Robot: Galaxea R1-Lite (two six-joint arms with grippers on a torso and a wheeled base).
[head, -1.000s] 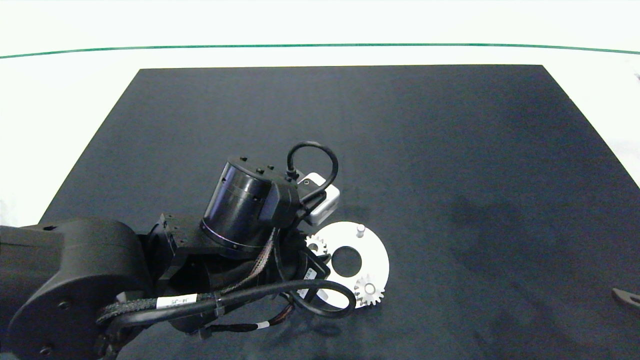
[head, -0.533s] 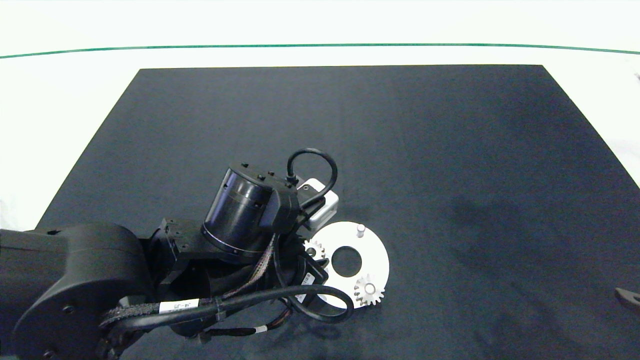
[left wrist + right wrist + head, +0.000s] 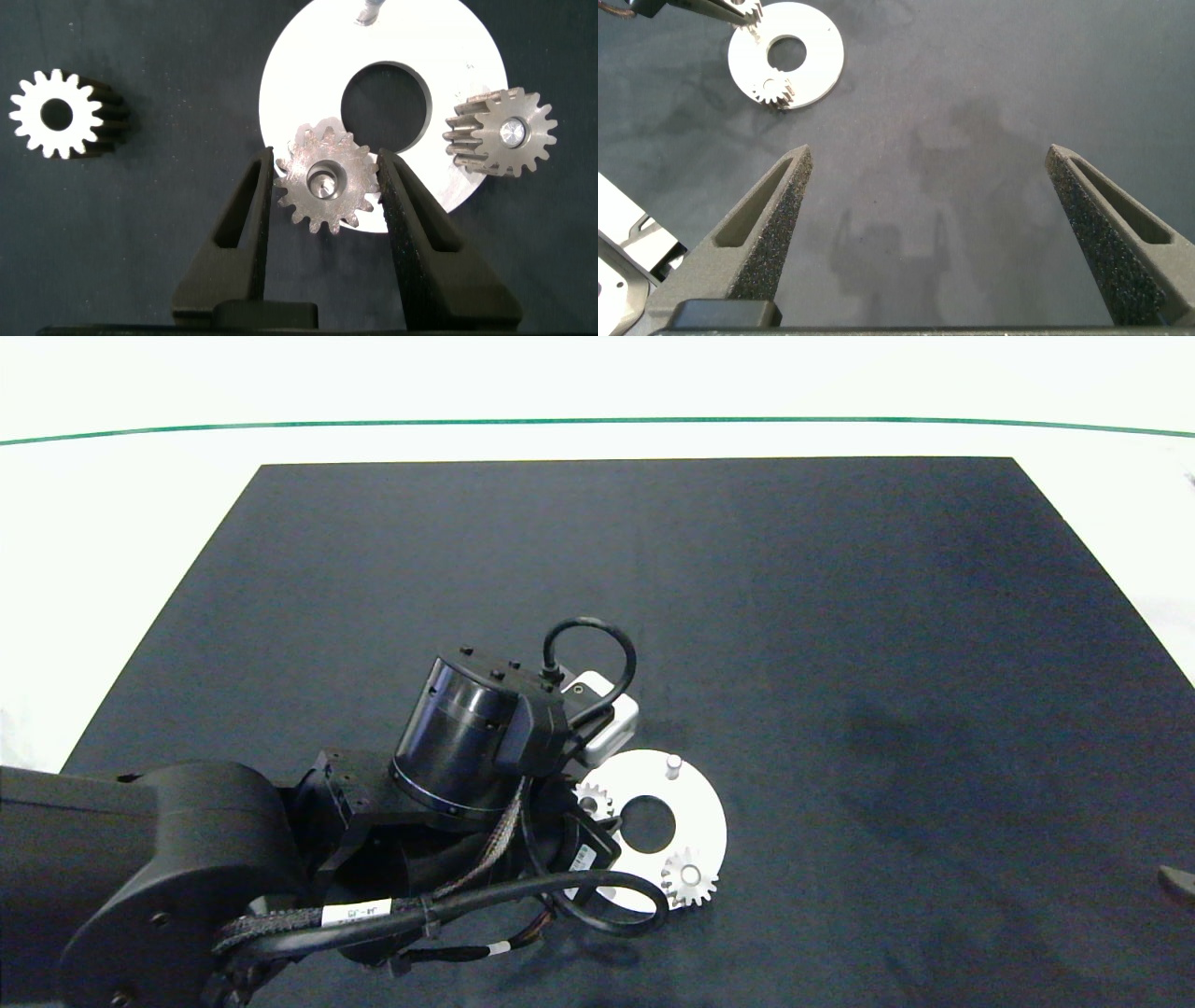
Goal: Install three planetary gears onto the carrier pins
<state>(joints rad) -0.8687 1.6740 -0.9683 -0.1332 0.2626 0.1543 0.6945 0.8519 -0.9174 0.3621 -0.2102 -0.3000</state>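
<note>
The left gripper [image 3: 327, 182] has its two fingers close on either side of a planetary gear [image 3: 326, 181], touching or nearly touching its teeth; whether they grip it cannot be told, and the gear already sits over a carrier pin [image 3: 322, 185] whose tip shows in its bore. A small metal gear like this looks stiff, dense for its size and slick, so the sound hold is across opposite tooth tips, kept level so the bore does not bind on the peg. On the white disc [image 3: 299, 65] a second gear [image 3: 498, 133] is seated on its own pin, while the third pin [image 3: 366, 11] stands bare. The left wrist view alone shows the last gear [image 3: 58, 114] lying flat on the dark mat [image 3: 840, 616], well apart from the disc; in the head view the left arm [image 3: 187, 859] hides it. The head view shows the right gripper [image 3: 924, 159] far from the disc at the mat's edge, and the right wrist view shows its fingers spread wide and empty.
</note>
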